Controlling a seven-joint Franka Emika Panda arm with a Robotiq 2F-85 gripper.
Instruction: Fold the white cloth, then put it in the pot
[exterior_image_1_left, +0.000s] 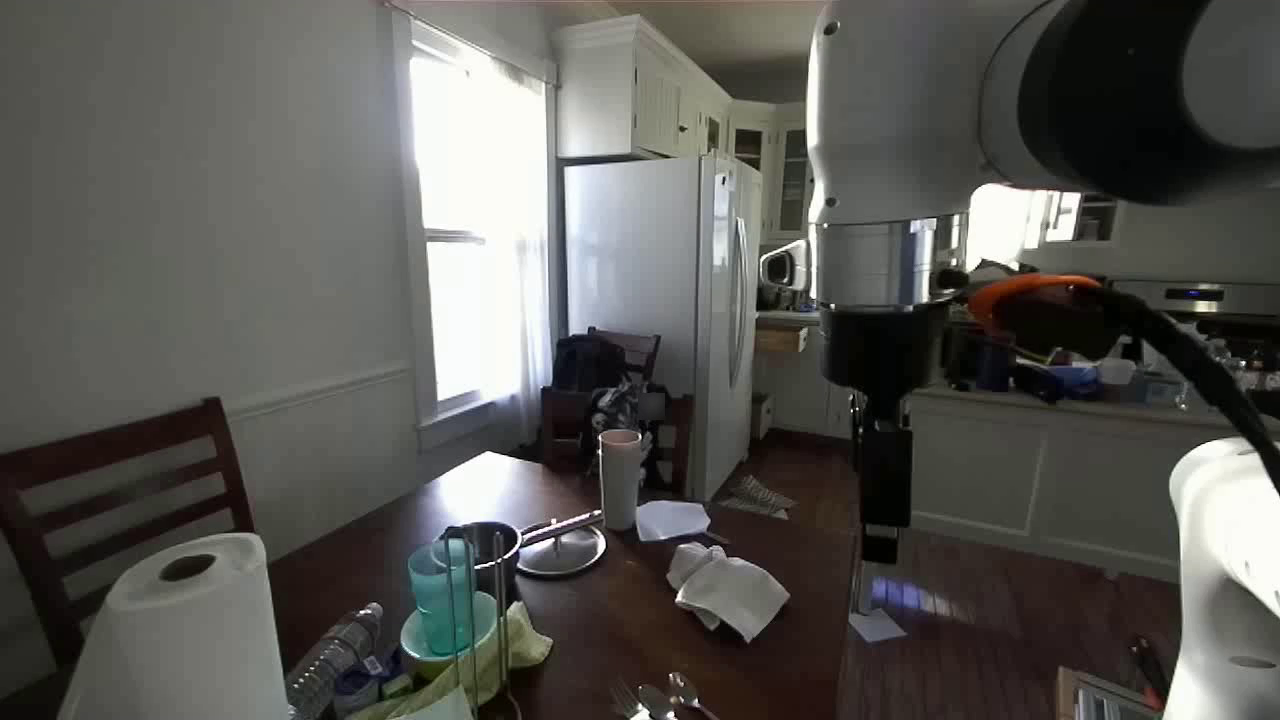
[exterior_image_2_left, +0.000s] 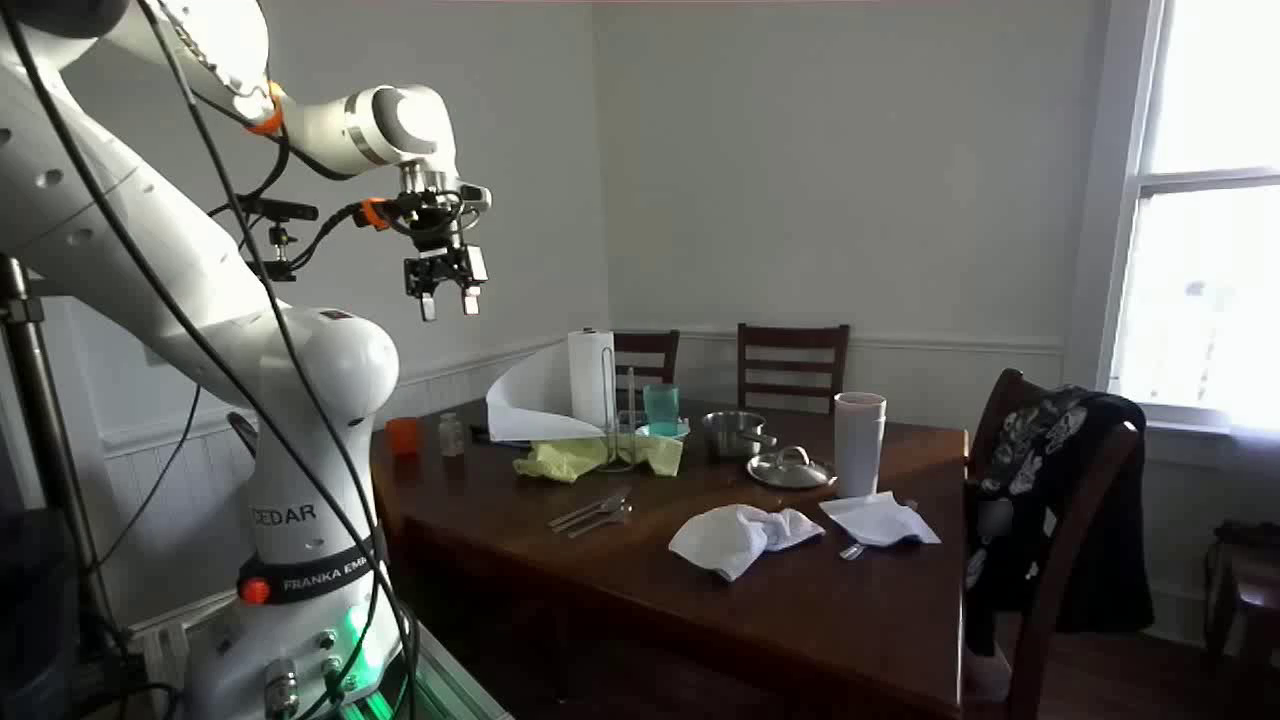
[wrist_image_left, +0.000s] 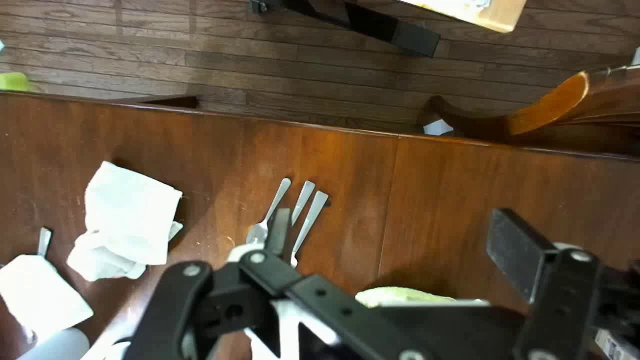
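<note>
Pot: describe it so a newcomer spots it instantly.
Find the dark wooden table in an exterior view. Just behind and left of the silver lid stands the pot. Its deep metal body sets it apart from the shallow lid and the teal cup.

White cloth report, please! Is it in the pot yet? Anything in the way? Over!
Gripper open and empty. White cloth rumpled on table, not in pot yet. Pot uncovered; lid beside it might be in the way.

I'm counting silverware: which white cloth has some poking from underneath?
The flatter cloth, farther from the end effector: a handle sticks out. The rumpled cloth shows none.
</note>
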